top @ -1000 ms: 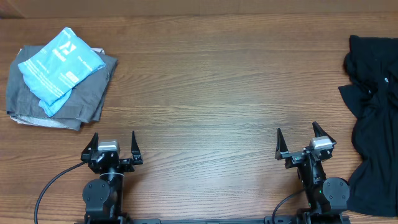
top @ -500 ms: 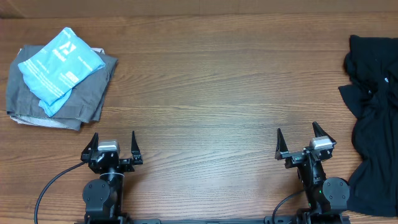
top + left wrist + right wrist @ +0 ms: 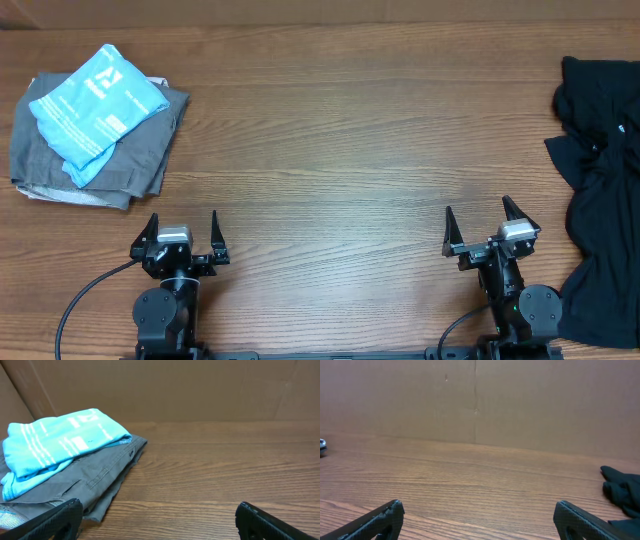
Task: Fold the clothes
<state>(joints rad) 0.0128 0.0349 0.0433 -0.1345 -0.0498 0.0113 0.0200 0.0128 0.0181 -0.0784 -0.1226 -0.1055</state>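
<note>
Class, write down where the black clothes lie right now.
In the overhead view the black clothes lie crumpled along the table's right edge, just beyond the right gripper, far from the grey garment at the left.

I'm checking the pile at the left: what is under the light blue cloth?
A folded grey garment lies under the cloth. A pale edge peeks out below the garment; what it belongs to is covered.

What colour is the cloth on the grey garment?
The cloth is light blue with white print, clearest overhead.
</note>
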